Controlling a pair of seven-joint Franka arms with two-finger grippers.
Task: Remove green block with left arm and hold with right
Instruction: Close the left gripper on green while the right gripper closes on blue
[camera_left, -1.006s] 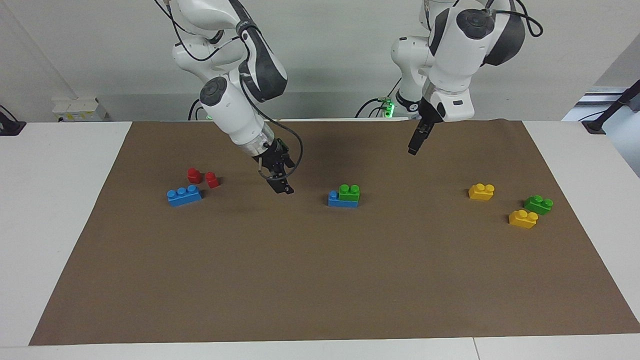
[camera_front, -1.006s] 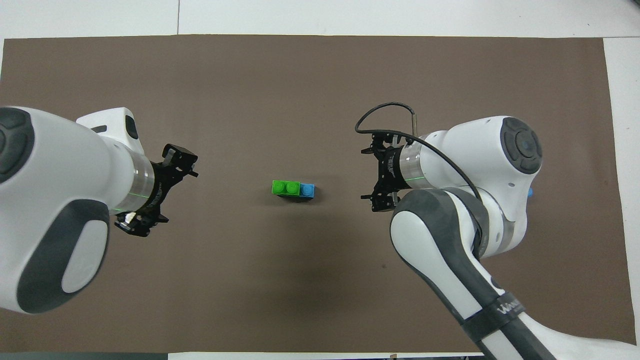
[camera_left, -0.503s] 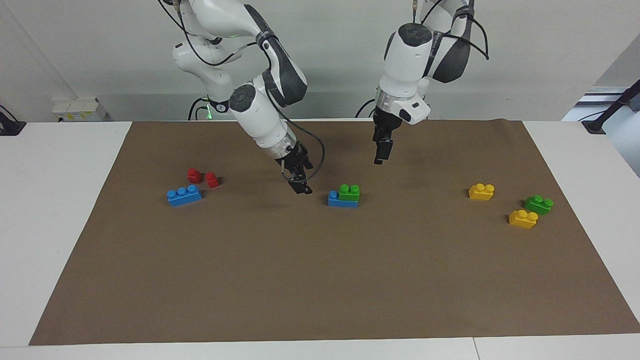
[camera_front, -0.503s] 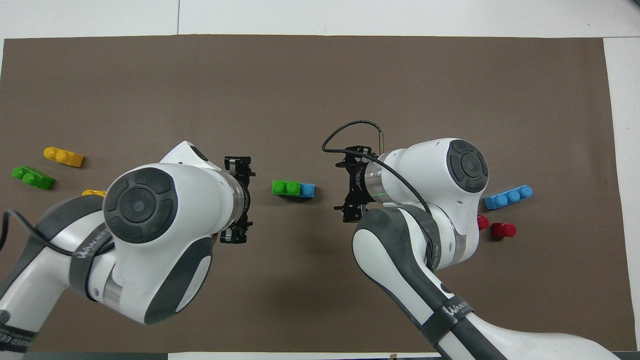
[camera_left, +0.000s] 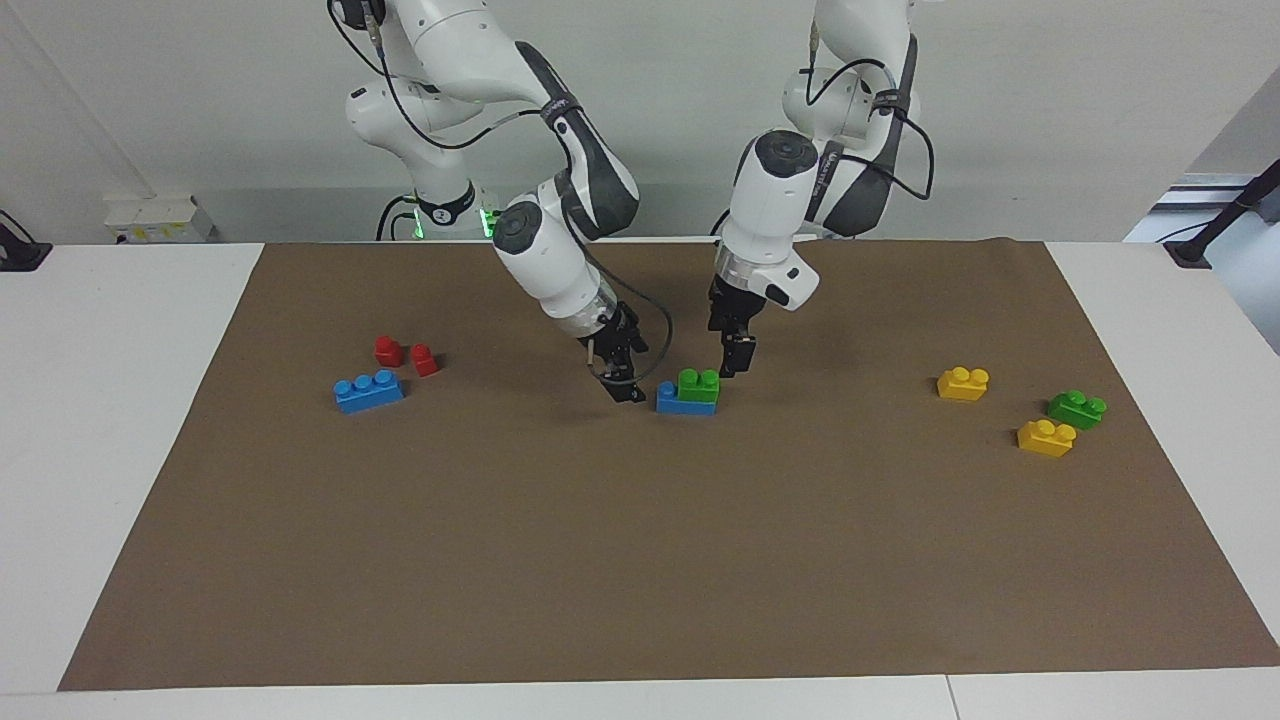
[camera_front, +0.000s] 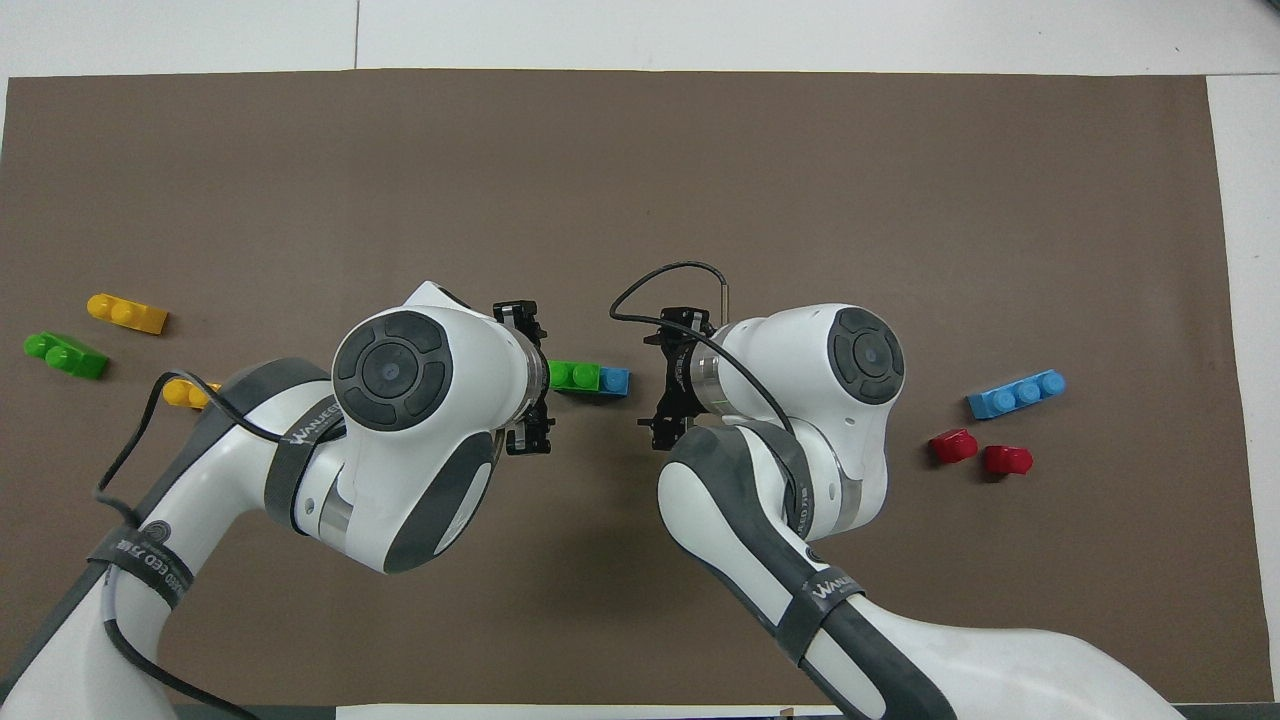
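A green block (camera_left: 698, 385) sits pressed onto one end of a blue brick (camera_left: 672, 401) at the middle of the brown mat; the pair also shows in the overhead view, green block (camera_front: 573, 376) and blue brick (camera_front: 615, 380). My left gripper (camera_left: 738, 358) hangs well above the table, just beside the green block's end toward the left arm's end of the table, apart from it. My right gripper (camera_left: 628, 388) is low beside the blue brick's bare end, close to it, not clearly touching. From above, the left gripper (camera_front: 535, 376) and right gripper (camera_front: 662, 380) flank the pair.
A second green block (camera_left: 1077, 408) and two yellow bricks (camera_left: 963, 383) (camera_left: 1046, 437) lie toward the left arm's end. A three-stud blue brick (camera_left: 369, 390) and two small red pieces (camera_left: 389, 350) (camera_left: 424, 359) lie toward the right arm's end. The brown mat (camera_left: 640, 560) covers the table's middle.
Both arms have swung in and come down toward the green-on-blue pair from either end. Each gripper is now close beside it. The blocks have not moved.
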